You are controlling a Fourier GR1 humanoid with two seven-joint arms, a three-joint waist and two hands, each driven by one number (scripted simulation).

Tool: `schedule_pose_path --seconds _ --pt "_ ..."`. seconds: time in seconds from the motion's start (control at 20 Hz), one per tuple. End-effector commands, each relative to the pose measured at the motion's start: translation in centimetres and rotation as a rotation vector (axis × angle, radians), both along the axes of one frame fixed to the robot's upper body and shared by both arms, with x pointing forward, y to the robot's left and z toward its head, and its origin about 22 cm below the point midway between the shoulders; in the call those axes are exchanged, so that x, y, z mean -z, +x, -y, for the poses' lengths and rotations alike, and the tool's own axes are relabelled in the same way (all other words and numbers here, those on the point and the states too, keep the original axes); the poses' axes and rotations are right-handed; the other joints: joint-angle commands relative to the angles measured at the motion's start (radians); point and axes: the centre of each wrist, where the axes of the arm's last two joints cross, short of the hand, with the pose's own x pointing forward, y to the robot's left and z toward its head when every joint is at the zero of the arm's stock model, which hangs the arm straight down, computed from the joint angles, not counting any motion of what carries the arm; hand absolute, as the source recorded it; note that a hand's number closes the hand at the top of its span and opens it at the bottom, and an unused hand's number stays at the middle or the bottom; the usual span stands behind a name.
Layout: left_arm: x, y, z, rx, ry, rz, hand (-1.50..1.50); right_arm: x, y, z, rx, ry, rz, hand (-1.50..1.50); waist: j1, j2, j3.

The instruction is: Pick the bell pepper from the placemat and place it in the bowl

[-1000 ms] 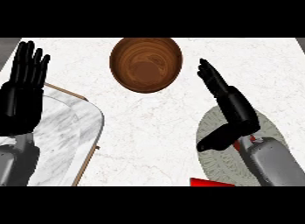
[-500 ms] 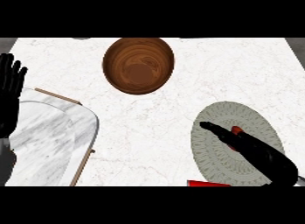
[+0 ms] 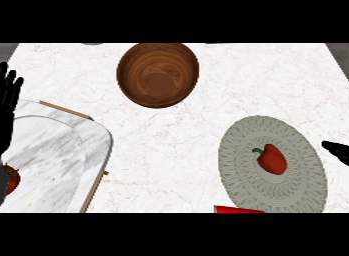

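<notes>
Two hands are showing, and neither one is holding anything. Biggest thing first: the white marble desk [image 3: 177, 145] is carrying everything. Toward its left edge a marble tray [image 3: 55, 155] is sitting on a wooden board, with something reddish [image 3: 11, 180] peeking out at the left edge on the tray, can't tell what. Near the right edge the round grey placemat [image 3: 240, 150] is lying flat, and by the far edge the wooden bowl [image 3: 158, 74] is sitting empty, well apart from the mat, so I'm guessing the pepper is facing a lift and a carry across bare desk.

The left hand [image 3: 0, 107] is resting at the left edge, fingers straight and spread wide, out of the way. The right hand [image 3: 347, 154] is only poking in at the right edge just beside the mat; can't tell how it's set, too little showing.

The red bell pepper [image 3: 271, 159] is lying in the middle of the placemat, stem pointing left, not touched by anything, so the pick isn't done yet.
</notes>
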Motion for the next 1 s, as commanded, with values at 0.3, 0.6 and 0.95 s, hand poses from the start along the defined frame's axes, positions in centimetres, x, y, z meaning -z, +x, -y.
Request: schedule_pose_path --seconds 0.3,0.6,0.95 --pt "-0.5 -0.5 -0.4 0.015 0.007 0.009 0.0 -9.2 0.4 3.7 0.027 -0.563 0.074 -1.5 0.026 0.0 -0.001" --pt "0.6 -0.1 1.3 0.032 -0.005 -0.007 0.0 -9.5 0.6 4.6 -0.024 -0.776 0.101 -1.5 0.026 0.004 0.0" --pt "0.0 0.3 1.7 0.041 0.01 0.003 0.0 -5.5 1.5 4.5 -0.001 -0.808 0.086 -1.5 0.039 0.006 0.0"
